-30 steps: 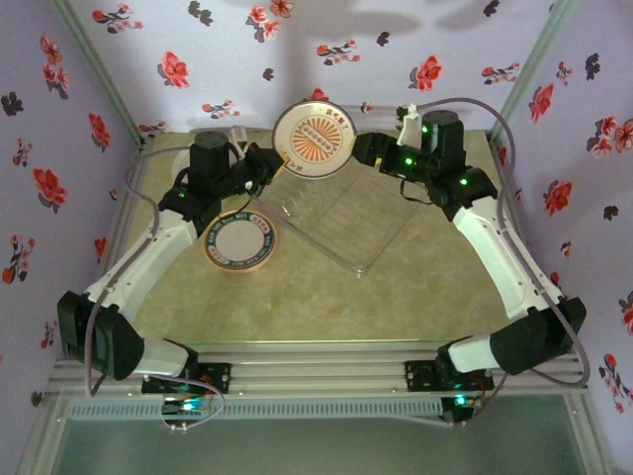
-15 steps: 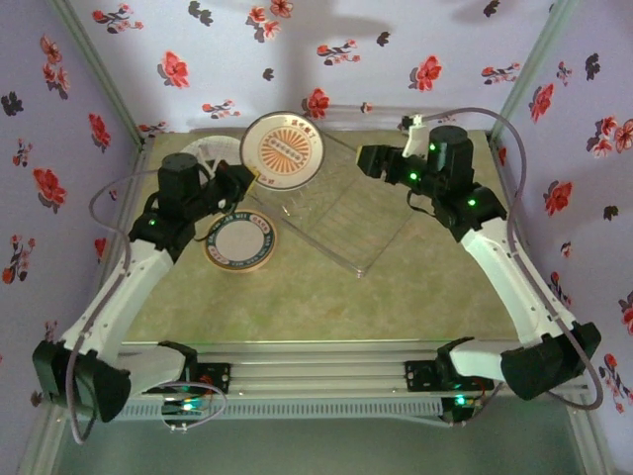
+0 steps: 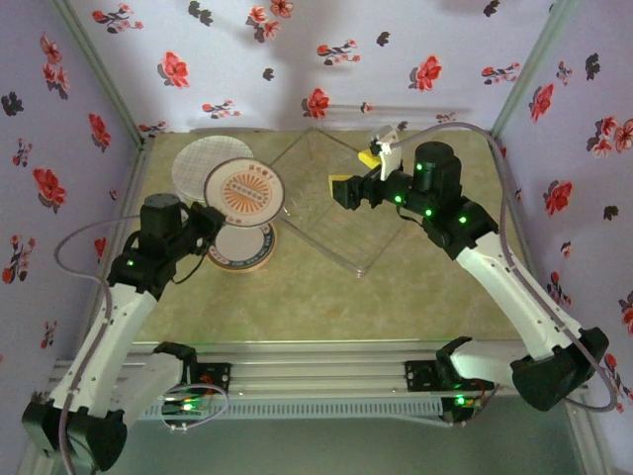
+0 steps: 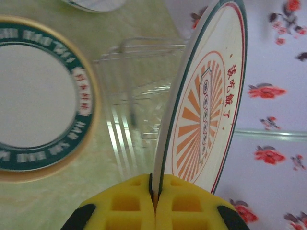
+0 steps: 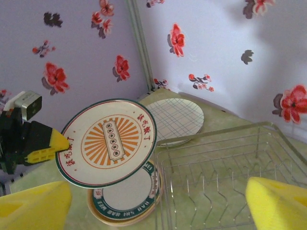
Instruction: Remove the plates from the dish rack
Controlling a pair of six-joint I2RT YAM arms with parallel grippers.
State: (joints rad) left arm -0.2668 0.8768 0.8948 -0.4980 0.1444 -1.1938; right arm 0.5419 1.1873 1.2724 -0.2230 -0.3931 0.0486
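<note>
Clear glossy plastic dish rack (image 3: 341, 213)

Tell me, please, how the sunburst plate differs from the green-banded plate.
The sunburst plate is held tilted in the air, its rim pinched by the left gripper; the green-banded plate lies flat on the table. The sunburst plate has orange rays at its centre; the green-banded plate's centre is plain white. Both are round and outside the dish rack.

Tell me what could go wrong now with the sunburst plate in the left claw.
1. The left claw pinches the sunburst plate only at its rim, so it might swivel or slip out.
2. It hangs over the green-ringed plate on the table; a drop could chip both.
</note>
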